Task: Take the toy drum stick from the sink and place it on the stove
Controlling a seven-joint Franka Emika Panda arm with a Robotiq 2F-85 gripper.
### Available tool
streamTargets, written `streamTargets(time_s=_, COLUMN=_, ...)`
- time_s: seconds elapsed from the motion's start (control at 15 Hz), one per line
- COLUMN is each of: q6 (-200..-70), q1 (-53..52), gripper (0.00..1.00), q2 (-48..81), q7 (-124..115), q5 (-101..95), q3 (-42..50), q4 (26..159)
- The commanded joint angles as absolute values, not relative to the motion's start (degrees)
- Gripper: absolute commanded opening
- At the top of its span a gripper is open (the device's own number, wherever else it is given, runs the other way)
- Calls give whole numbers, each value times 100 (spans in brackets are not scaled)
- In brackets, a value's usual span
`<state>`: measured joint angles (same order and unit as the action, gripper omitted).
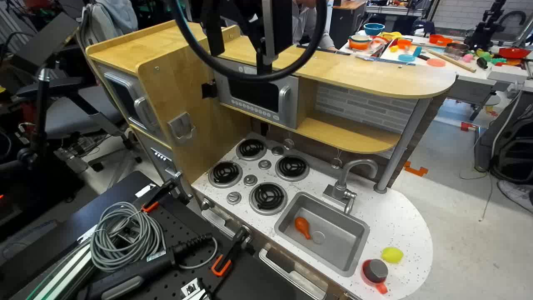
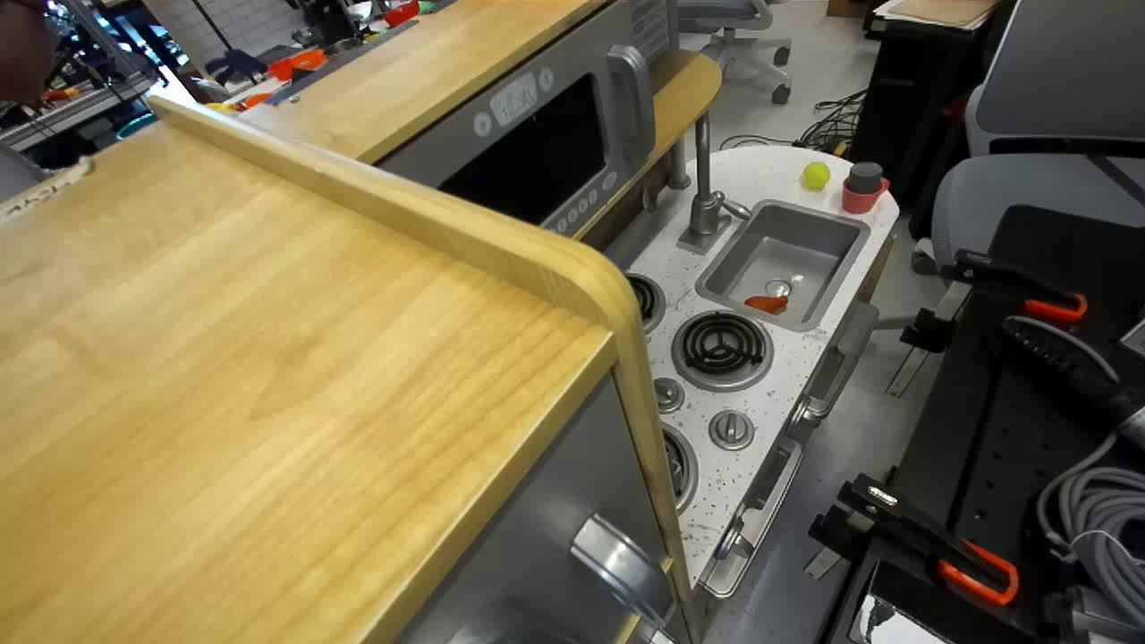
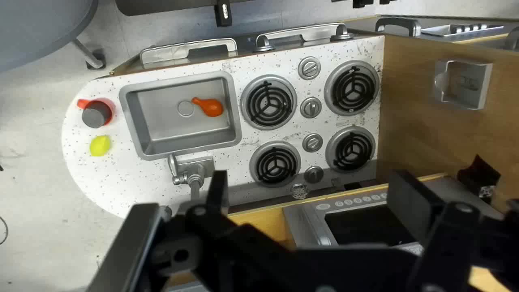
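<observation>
Burners [image 3: 269, 102], four, beside one sink [image 3: 170, 125] with one orange drum stick [image 3: 211, 107] inside, plus one gripper [image 3: 314, 194], two fingers [image 3: 411, 202] apart

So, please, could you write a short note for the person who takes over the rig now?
Gripper: open, holding nothing.
Job's things: the orange toy drum stick lies in the sink, its narrow end near the drain. The stove is beside the sink.
Done: no pick yet.
Left: grasp the toy drum stick, lift it out, place it on the stove.
</observation>
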<state>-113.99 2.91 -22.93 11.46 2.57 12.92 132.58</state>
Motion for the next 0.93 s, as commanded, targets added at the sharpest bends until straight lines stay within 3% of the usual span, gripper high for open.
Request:
streamTargets(time_s=0.0, q6=-11381, q1=407, gripper=100, q2=-2280, q7=1185, q5=304, q3=1192, q4=13240)
streamTargets(time_s=0.87, q6=-11600, q1=436, gripper=100, q2=-2013, q7=1262, q5=200, q3=1215, q4=13306)
